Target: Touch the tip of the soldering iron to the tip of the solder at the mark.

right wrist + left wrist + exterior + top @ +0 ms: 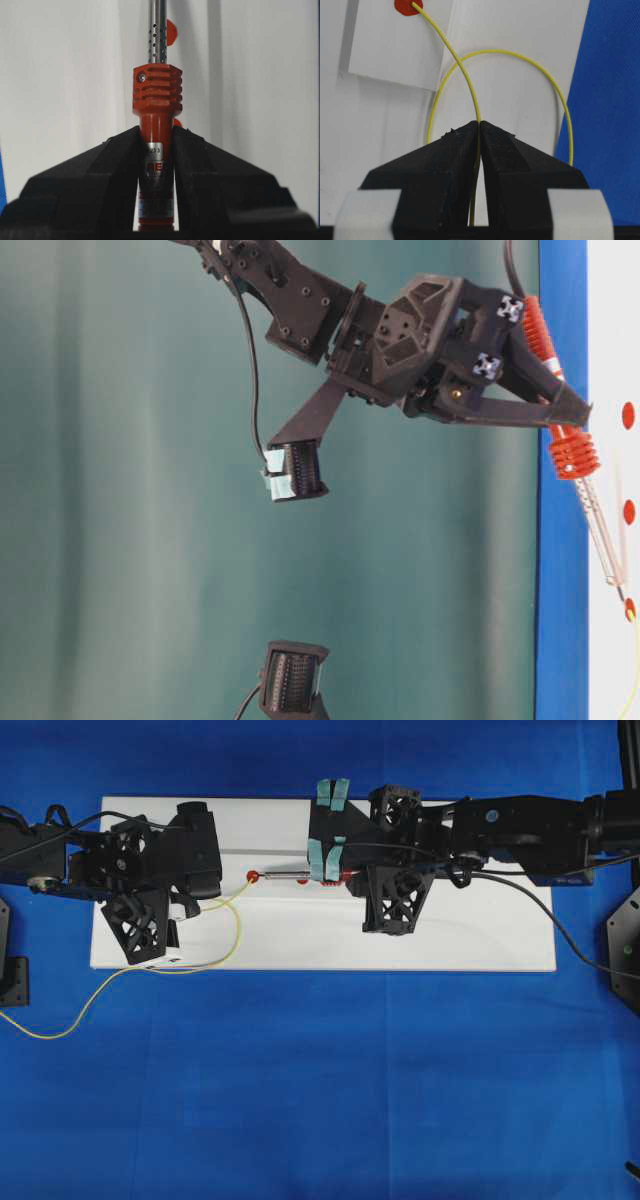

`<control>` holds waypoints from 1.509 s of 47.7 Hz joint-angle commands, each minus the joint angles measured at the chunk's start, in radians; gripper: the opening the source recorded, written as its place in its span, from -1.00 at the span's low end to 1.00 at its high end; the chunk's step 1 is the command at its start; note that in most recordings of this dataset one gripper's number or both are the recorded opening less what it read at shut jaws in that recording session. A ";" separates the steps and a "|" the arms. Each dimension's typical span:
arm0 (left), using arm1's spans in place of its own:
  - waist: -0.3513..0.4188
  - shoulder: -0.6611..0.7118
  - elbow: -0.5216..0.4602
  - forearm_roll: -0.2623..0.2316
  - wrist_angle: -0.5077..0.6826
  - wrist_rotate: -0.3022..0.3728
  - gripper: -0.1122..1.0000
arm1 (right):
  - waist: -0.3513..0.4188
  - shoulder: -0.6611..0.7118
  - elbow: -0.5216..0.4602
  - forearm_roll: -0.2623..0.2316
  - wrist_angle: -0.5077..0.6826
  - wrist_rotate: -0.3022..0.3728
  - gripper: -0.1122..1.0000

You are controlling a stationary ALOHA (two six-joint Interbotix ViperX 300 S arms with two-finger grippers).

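The soldering iron [290,874] lies low over the white board [450,940], pointing left. My right gripper [338,877] is shut on its red handle [157,150], just behind the ribbed collar [572,453]. Its silver rod [600,530] ends close beside the red mark [252,876]; contact cannot be told. The solder [238,925] is a thin yellow wire. My left gripper [479,124] is shut on it, and from the jaws it curves up until its tip rests on the mark [407,7]. A second loop of solder [550,85] arcs to the right.
The iron's black cord [540,910] trails right across the board onto the blue cloth [320,1100]. Loose solder [60,1025] runs off the board's left front corner. Two more red dots [628,415] [629,511] sit on the board under the iron.
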 commanded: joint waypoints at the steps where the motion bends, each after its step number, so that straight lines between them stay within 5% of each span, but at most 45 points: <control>1: 0.003 -0.008 -0.014 0.003 -0.003 0.000 -0.77 | -0.003 -0.008 -0.026 -0.003 -0.003 0.000 -0.68; 72: 0.002 -0.008 -0.025 0.002 0.012 0.002 -0.77 | -0.005 0.002 -0.037 -0.020 0.012 0.006 -0.68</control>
